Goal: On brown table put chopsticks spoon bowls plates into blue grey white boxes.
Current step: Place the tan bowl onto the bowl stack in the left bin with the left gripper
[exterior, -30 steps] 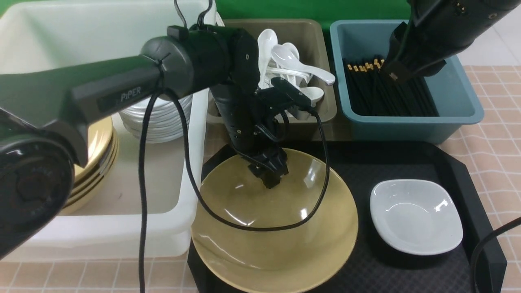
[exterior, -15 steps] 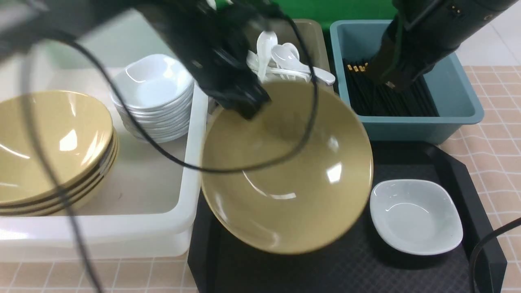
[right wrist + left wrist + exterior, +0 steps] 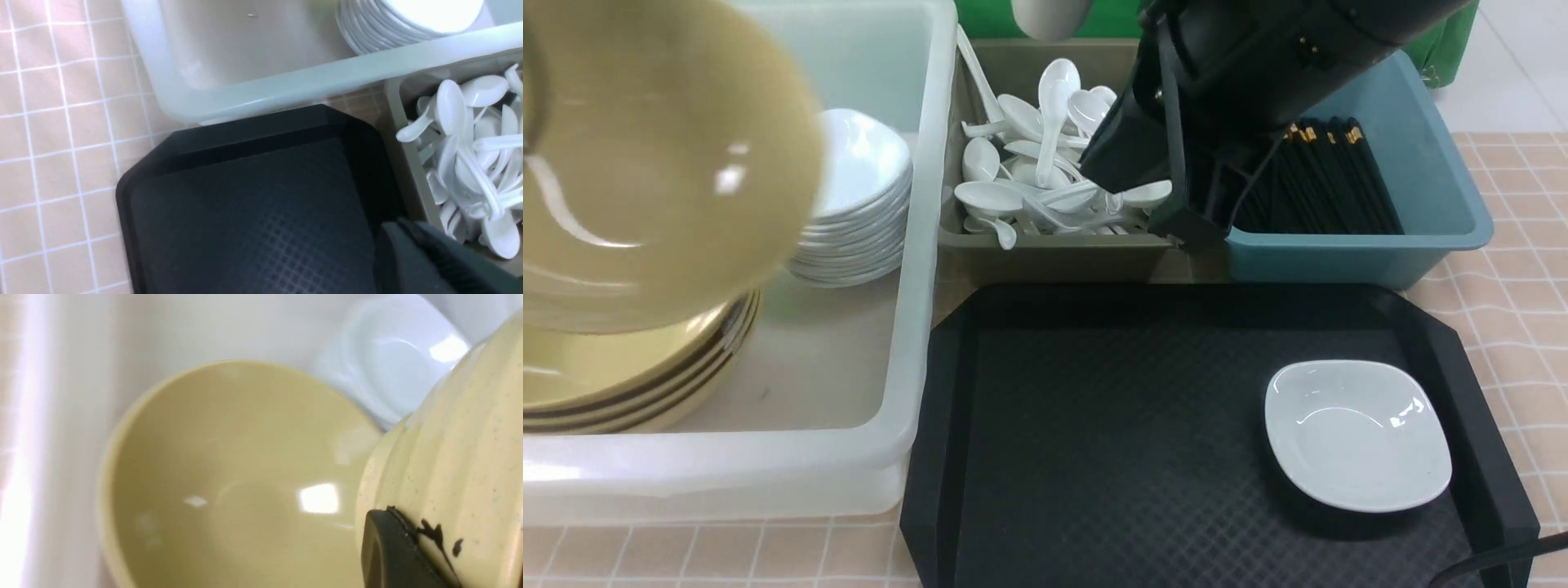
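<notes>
Carrying the yellow bowl (image 3: 662, 155) over the white box (image 3: 849, 457), the left gripper (image 3: 402, 543) is clamping the bowl's wall, one black finger (image 3: 386, 555) pressing on the ribbed outside. The bowl is hanging tilted just above the stack of yellow bowls (image 3: 645, 367), beside the pile of white dishes (image 3: 858, 204). This looks like the placing step. Next, I judge, it is calling for levelling the bowl, lowering it centred into the stack, then letting go. The right gripper (image 3: 408, 249) is hanging closed near the grey box (image 3: 1054, 253) of spoons (image 3: 1045, 163), with nothing seen in it. The small white dish (image 3: 1356, 433) is waiting on the black tray (image 3: 1094, 457), probably the next pick.
</notes>
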Controlling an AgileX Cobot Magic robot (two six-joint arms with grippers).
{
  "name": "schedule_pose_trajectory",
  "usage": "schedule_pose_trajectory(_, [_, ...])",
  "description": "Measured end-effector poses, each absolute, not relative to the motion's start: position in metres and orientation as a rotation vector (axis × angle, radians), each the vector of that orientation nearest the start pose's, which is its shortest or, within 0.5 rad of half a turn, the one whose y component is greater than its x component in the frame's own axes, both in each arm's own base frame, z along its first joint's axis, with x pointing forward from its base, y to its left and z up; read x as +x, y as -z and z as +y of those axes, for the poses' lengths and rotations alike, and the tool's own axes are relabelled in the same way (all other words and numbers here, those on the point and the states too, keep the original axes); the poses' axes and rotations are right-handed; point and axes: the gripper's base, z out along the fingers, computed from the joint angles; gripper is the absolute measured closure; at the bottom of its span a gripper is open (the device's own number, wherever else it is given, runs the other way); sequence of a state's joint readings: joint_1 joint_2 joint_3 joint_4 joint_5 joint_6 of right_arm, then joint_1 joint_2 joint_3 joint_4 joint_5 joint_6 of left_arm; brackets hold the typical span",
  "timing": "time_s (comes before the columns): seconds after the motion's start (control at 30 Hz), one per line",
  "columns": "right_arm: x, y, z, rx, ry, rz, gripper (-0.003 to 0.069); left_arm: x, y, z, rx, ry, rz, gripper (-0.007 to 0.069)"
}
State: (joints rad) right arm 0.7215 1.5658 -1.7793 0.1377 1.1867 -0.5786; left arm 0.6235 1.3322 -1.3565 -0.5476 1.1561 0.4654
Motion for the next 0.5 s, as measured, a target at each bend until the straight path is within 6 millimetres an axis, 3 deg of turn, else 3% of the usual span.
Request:
schedule_pose_trajectory(0.13, [0.24,-0.429,0.226,-1.486,-0.241,1.967,0.0622,0.235,-0.363,0.142,-0.429,0.214,2.377,0.0617])
schedule_pose_trajectory(0.33, [0.24,-0.429,0.226,-1.486,-0.237,1.967,0.0622,0.262,-0.32,0.155,-0.429,0.234,2.449,0.0568])
schedule_pose_trajectory(0.5, [0.24,-0.429,0.226,-1.49,-0.234,1.964,0.0622,0.277,-0.301,0.153,-0.325,0.175,2.529,0.0391])
